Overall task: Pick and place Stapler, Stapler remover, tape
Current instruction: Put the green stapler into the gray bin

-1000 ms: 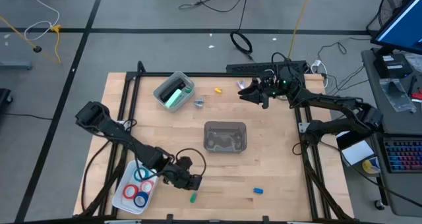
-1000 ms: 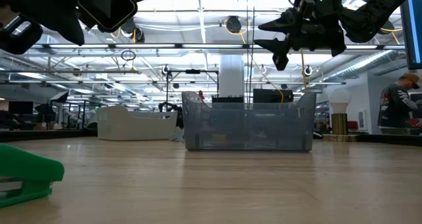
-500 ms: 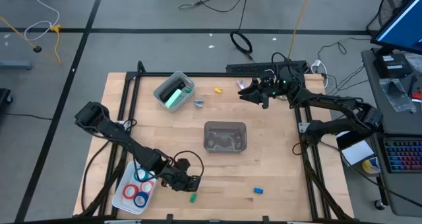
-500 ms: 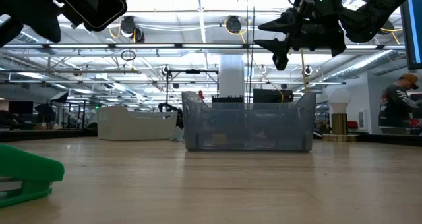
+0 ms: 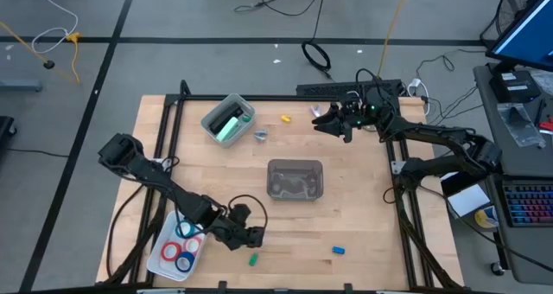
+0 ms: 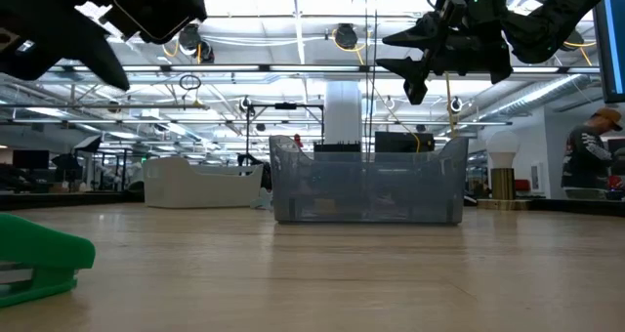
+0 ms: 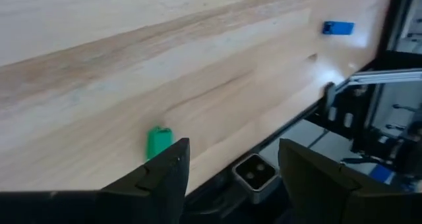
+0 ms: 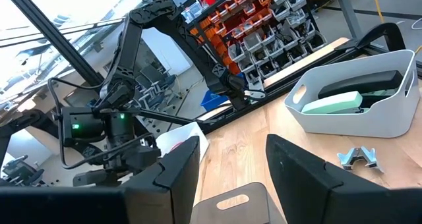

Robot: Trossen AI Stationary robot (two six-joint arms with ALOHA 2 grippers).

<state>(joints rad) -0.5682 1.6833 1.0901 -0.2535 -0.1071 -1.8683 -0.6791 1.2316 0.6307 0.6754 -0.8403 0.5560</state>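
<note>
Mint-green stapler (image 5: 226,124), blue and red tape (image 5: 179,248).

The table (image 5: 363,216) is topped with pale, matt wood, its grain seen in streaks. The bin (image 8: 369,115) is made of smooth white plastic and the stapler (image 8: 333,103) of matt mint-green plastic. The stapler remover (image 8: 359,158) is formed of shiny silvery metal. The middle box (image 6: 366,190) is moulded in clear, glossy plastic.

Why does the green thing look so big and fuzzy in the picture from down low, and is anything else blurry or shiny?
Low view: the small green piece lies very near the lens, so it looms large and soft, and bright ceiling lights glare behind. Left wrist view: the left gripper has blurred fingers, and a bright patch shines on the table.
</note>
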